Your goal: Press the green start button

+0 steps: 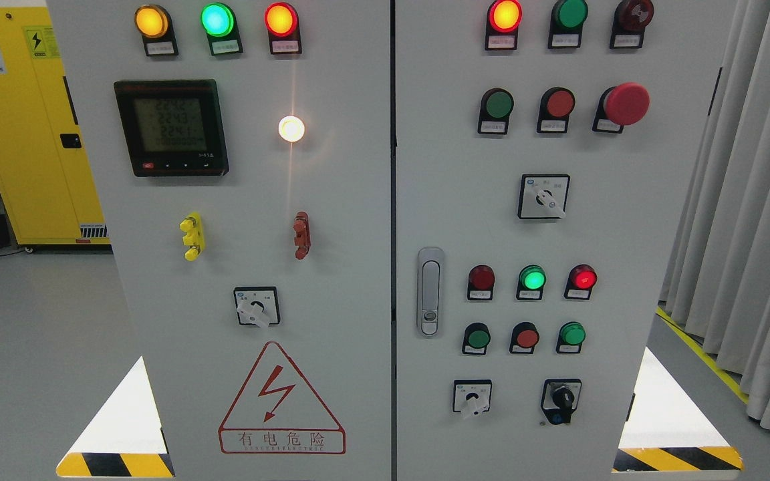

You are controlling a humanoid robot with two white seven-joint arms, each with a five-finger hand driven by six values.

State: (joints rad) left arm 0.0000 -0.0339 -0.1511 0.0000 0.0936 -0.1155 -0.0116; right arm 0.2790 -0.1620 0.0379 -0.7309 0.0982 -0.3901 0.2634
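Note:
A grey control cabinet fills the head view, split into a left door (331, 220) and a right door (452, 167). On the right door, a green push button (498, 105) sits in the upper row beside a red push button (560, 103) and a red mushroom stop button (626, 103). Lower down, two more green push buttons (478, 339) (571, 333) flank a red one (527, 337). Above them a green lamp (532, 278) glows between two red lamps. Neither of my hands nor any arm shows in the picture.
The left door carries a digital meter (171, 127), lit lamps, a white light (291, 129), a rotary switch (256, 306) and a red hazard triangle (281, 401). A door handle (430, 291) and rotary switches sit on the right door. A yellow cabinet (24, 120) stands left, curtains (752, 200) right.

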